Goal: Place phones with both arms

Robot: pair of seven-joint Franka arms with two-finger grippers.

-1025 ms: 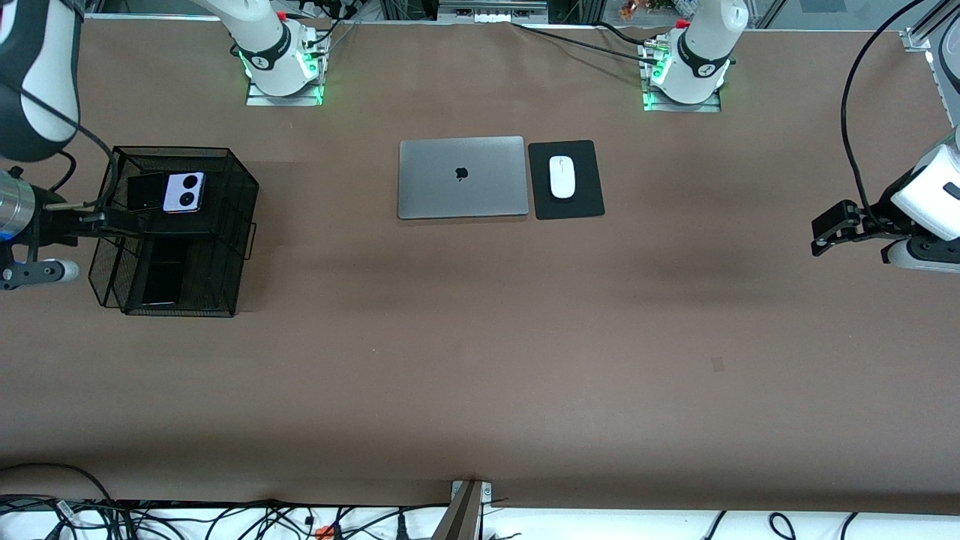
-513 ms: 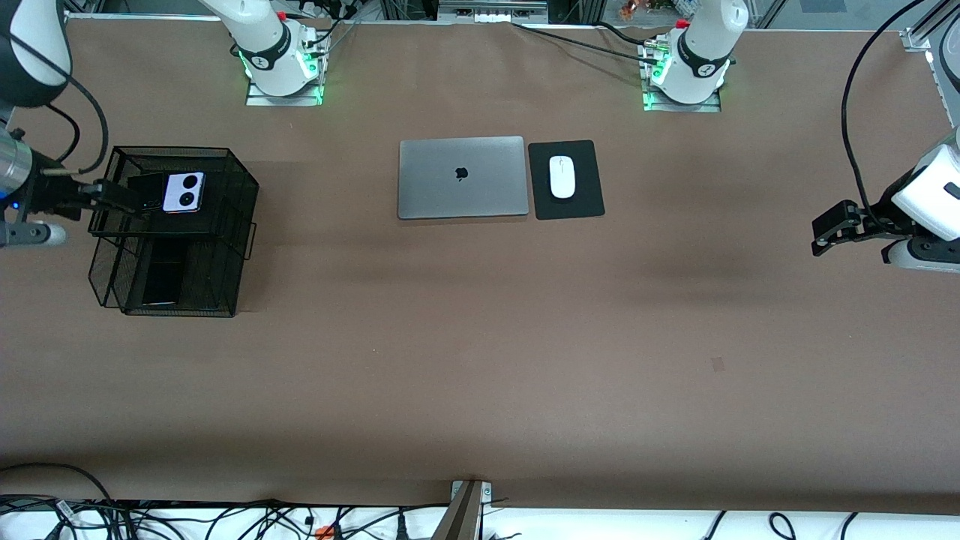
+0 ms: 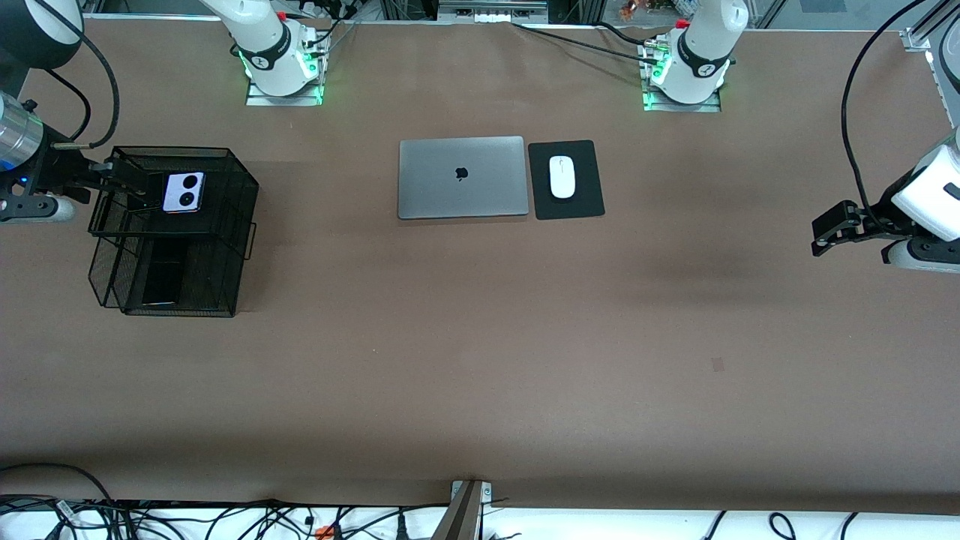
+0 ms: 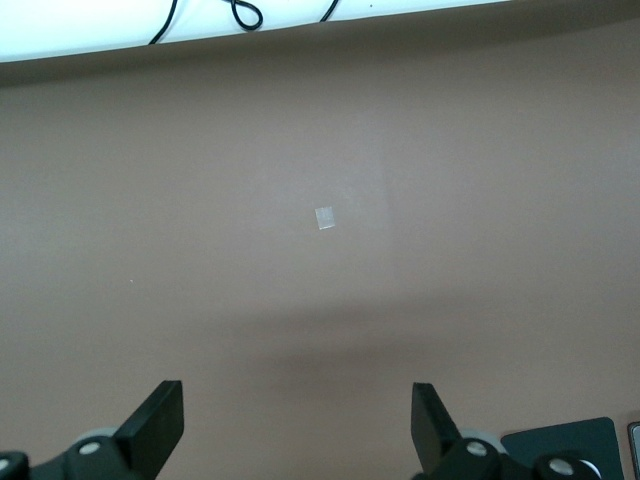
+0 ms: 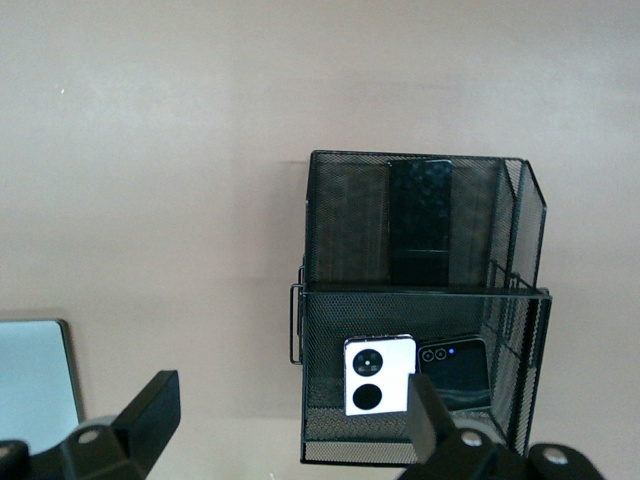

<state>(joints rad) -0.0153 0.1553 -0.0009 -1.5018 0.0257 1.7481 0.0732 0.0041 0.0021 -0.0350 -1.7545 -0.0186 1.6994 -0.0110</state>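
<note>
While the left gripper (image 3: 825,234) is waiting spread wide over bare table at its arm's end, the right gripper (image 3: 124,186) is hovering released and empty over the black wire-mesh two-tier basket (image 3: 225,247). Three phones are sitting in it: lavender flip phone with two black circles (image 3: 183,192) and squarish black flip phone (image 5: 455,371) side by side on top, long black slab phone (image 3: 163,279) below

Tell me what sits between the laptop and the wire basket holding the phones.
Nothing: the front view shows only bare brown table between the laptop and the wire basket.
</note>
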